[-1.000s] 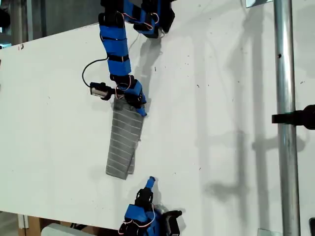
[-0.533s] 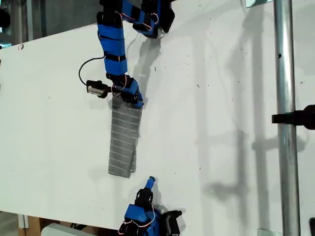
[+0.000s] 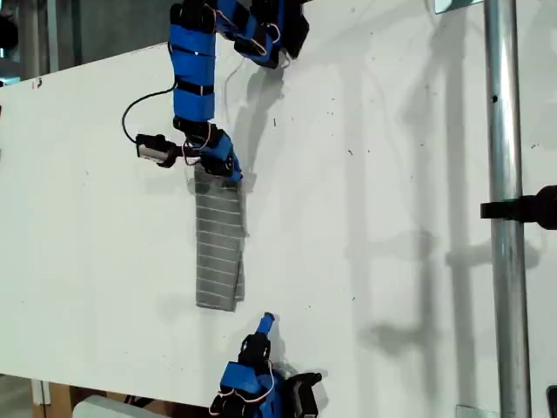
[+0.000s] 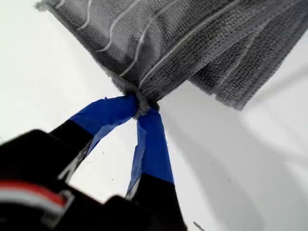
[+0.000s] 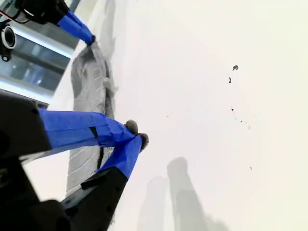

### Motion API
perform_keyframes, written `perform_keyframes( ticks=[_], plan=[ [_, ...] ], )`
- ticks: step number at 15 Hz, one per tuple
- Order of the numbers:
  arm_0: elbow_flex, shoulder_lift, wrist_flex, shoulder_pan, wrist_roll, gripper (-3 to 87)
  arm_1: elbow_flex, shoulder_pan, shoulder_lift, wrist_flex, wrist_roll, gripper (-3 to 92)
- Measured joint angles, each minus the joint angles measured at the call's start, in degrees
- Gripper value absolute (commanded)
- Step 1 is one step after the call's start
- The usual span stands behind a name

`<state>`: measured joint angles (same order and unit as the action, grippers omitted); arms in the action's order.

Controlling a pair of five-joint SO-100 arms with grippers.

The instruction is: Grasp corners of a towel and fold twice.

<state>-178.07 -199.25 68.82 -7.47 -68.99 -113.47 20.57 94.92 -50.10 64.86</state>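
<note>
My first end effector [image 4: 140, 109] pinched the towel [image 3: 218, 248] at its twelve o'clock end, lifting that end off the table [image 3: 392, 174]. My second end effector [image 5: 137, 137] waited, closed on nothing, near six o'clock.

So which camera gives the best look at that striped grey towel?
The exterior view: the whole towel shows there as a long folded strip on the table. The first wrist view shows only the end pinched by my first gripper; the second shows it foreshortened behind my second gripper.

White table [image 3: 392, 174], faint dark specks on its surface; folded grey striped towel [image 3: 218, 252] lying on it, a long narrow strip
</note>
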Motion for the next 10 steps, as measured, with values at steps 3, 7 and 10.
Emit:
perform_keyframes(
  ticks=[3, 7, 10],
  plan=[
    [0.0, 0.0, 0.0, 0.0, 0.0, -3.0, 4.8, 4.3, 6.2, -7.3, -5.1, -0.2],
    [0.0, 0.0, 0.0, 0.0, 0.0, -3.0, -2.1, 15.8, 9.6, -8.1, -11.1, -0.2],
    [0.0, 0.0, 0.0, 0.0, 0.0, -3.0, -6.8, 18.0, 10.5, -6.7, -12.0, -0.2]
  ],
)
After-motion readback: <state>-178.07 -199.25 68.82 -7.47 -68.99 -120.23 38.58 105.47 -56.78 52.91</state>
